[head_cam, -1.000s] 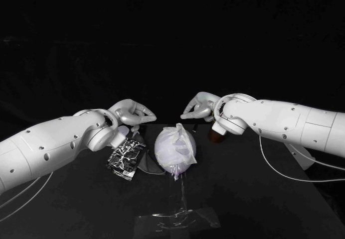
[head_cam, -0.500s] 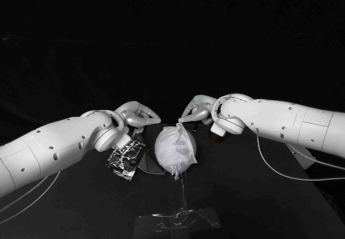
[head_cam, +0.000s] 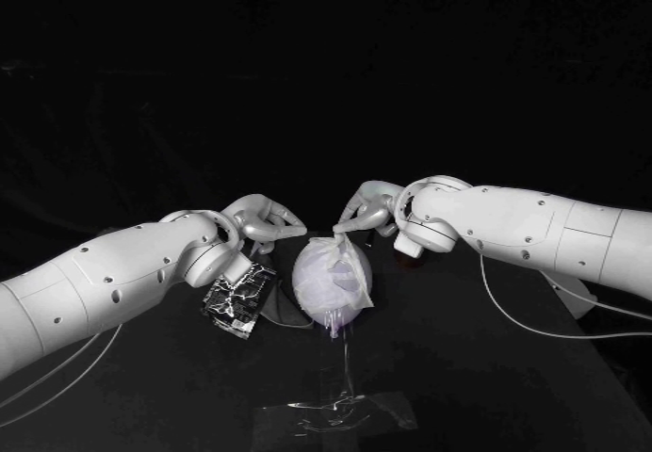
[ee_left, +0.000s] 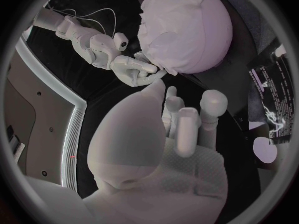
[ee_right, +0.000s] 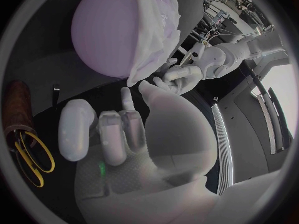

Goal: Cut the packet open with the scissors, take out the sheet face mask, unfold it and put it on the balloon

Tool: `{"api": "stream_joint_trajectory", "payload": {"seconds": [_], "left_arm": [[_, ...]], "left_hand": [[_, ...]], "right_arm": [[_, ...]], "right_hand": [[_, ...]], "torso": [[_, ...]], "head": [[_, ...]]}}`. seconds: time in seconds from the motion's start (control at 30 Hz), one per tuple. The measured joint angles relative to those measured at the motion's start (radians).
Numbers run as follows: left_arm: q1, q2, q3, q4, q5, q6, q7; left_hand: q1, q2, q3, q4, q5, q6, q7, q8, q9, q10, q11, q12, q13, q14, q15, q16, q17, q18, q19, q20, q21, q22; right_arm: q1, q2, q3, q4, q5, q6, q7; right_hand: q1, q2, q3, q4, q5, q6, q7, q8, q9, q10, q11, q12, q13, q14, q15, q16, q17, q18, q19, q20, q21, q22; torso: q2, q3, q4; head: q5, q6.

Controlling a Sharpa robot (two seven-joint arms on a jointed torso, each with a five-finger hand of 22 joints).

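Observation:
A pale purple balloon [head_cam: 340, 287] rests at the table's middle. The white sheet mask [head_cam: 326, 259] is draped over its top and near side, with a flap rising to a peak. My right hand [head_cam: 365, 215] is just behind that peak, and its fingertips [ee_left: 156, 74] touch the flap's edge with the thumb held apart. My left hand [head_cam: 265, 222] hovers left of the balloon, fingers apart and holding nothing. In the right wrist view the mask [ee_right: 156, 15] hangs beside the balloon [ee_right: 102, 30]. The black printed packet [head_cam: 238, 297] lies under the left forearm.
A clear strip runs from the balloon to clear tape lying flat near the table's front. Yellow-handled scissors [ee_right: 31, 154] sit by a brown holder [ee_right: 19, 104] under the right arm. Cables hang off both arms at the table's sides.
Both hands have come in closer to the balloon. The right hand has dropped until its fingertips meet the mask's raised flap. The balloon and packet have stayed put.

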Motion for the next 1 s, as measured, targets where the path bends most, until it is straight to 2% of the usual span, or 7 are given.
{"api": "stream_joint_trajectory", "payload": {"seconds": [0.13, 0.47, 0.63, 0.7, 0.8, 0.9, 1.0], "left_arm": [[-0.002, 0.001, 0.000, -0.002, -0.002, 0.000, -0.001], [-0.004, 0.007, 0.001, -0.005, -0.004, 0.004, -0.003], [-0.005, 0.014, 0.001, -0.011, -0.005, 0.005, -0.004], [-0.006, 0.018, 0.001, -0.015, -0.005, 0.005, -0.005], [-0.009, 0.022, 0.001, -0.022, -0.005, 0.006, -0.005], [-0.011, 0.025, 0.001, -0.027, -0.005, 0.006, -0.006], [-0.013, 0.027, 0.001, -0.029, -0.005, 0.006, -0.006]], "left_hand": [[0.000, 0.000, 0.000, 0.000, 0.000, 0.000, 0.000, 0.000, 0.000, -0.001, 0.001, 0.000, -0.001, 0.000, 0.000, 0.000, 0.000, 0.000, 0.000, 0.000, 0.000, 0.003], [0.000, 0.000, 0.002, 0.002, 0.000, 0.000, 0.000, -0.005, 0.000, -0.001, 0.001, 0.000, -0.001, 0.000, 0.000, 0.000, 0.000, 0.000, 0.007, 0.000, 0.006, 0.006], [0.000, 0.000, 0.003, 0.003, 0.000, -0.003, 0.003, -0.005, -0.001, -0.001, 0.001, 0.000, -0.002, 0.004, 0.004, 0.004, 0.000, 0.000, 0.010, 0.003, 0.011, 0.011], [0.000, 0.000, 0.003, 0.003, 0.000, -0.003, 0.003, -0.005, -0.003, -0.001, 0.001, 0.000, -0.001, 0.004, 0.004, 0.004, 0.000, 0.000, 0.011, 0.004, 0.011, 0.013], [0.000, 0.000, 0.003, 0.003, 0.000, -0.003, 0.003, -0.009, -0.003, -0.001, 0.001, -0.001, 0.002, 0.004, 0.004, 0.004, 0.000, 0.000, 0.014, 0.000, 0.011, 0.017], [0.000, 0.000, 0.003, 0.003, 0.000, -0.003, 0.003, -0.009, -0.003, -0.001, 0.001, -0.001, 0.003, 0.004, 0.004, 0.004, 0.001, 0.000, 0.014, 0.000, 0.015, 0.018], [0.000, 0.000, 0.003, 0.003, 0.000, -0.003, 0.003, -0.009, -0.004, -0.001, 0.001, -0.001, 0.005, 0.003, 0.004, 0.004, 0.001, 0.000, 0.015, 0.000, 0.015, 0.019]], "right_arm": [[0.000, 0.000, 0.000, -0.002, 0.001, 0.008, 0.000], [-0.003, 0.005, 0.000, -0.013, 0.003, 0.022, -0.001], [-0.006, 0.007, 0.000, -0.016, 0.003, 0.027, -0.001], [-0.006, 0.007, 0.000, -0.018, 0.003, 0.029, -0.001], [-0.007, 0.007, 0.000, -0.019, 0.003, 0.031, -0.001], [-0.007, 0.007, -0.001, -0.019, 0.003, 0.033, -0.001], [-0.009, 0.007, -0.001, -0.019, 0.003, 0.034, -0.001]], "right_hand": [[0.013, 0.013, 0.008, -0.008, 0.000, 0.004, -0.004, 0.000, 0.000, 0.000, 0.000, 0.000, 0.000, 0.000, 0.000, -0.003, 0.000, 0.000, -0.002, 0.001, 0.003, 0.000], [0.018, 0.018, 0.016, -0.016, 0.000, 0.008, -0.001, -0.004, 0.000, -0.002, -0.002, 0.000, -0.001, 0.000, 0.000, 0.001, 0.001, 0.000, -0.002, 0.001, 0.005, 0.001], [0.029, 0.029, 0.023, -0.023, -0.004, 0.015, -0.004, -0.004, 0.000, -0.002, -0.002, 0.008, -0.001, 0.000, 0.000, 0.001, 0.001, 0.000, -0.002, 0.001, 0.013, 0.001], [0.036, 0.036, 0.033, -0.028, -0.004, 0.027, -0.009, -0.004, 0.000, -0.002, -0.002, 0.008, -0.001, 0.000, 0.000, 0.001, 0.001, -0.015, -0.002, 0.001, 0.013, 0.001], [0.050, 0.049, 0.045, -0.039, -0.011, 0.040, -0.015, -0.004, 0.003, -0.002, -0.002, 0.013, 0.000, 0.000, 0.000, 0.000, 0.001, -0.015, -0.002, 0.001, 0.020, 0.001], [0.058, 0.047, 0.050, -0.044, -0.018, 0.045, -0.020, -0.002, 0.005, 0.002, -0.005, 0.014, 0.000, 0.000, 0.000, 0.000, 0.001, -0.015, -0.002, 0.001, 0.022, 0.001], [0.066, 0.055, 0.064, -0.058, -0.022, 0.062, -0.027, 0.007, 0.010, 0.001, -0.011, 0.023, 0.000, 0.000, -0.008, 0.000, 0.000, -0.015, -0.002, 0.001, 0.029, 0.001]], "torso": [[0.001, 0.0000, 0.0000], [0.002, -0.0001, 0.0000], [0.004, -0.0001, 0.0000], [0.004, -0.0001, -0.0001], [0.005, -0.0006, -0.0007], [0.006, -0.0006, -0.0012], [0.007, -0.0006, -0.0011]], "head": [[-0.002, -0.002], [-0.001, -0.004], [0.000, -0.004], [0.000, -0.004], [-0.001, -0.004], [-0.002, -0.005], [-0.002, -0.006]]}}
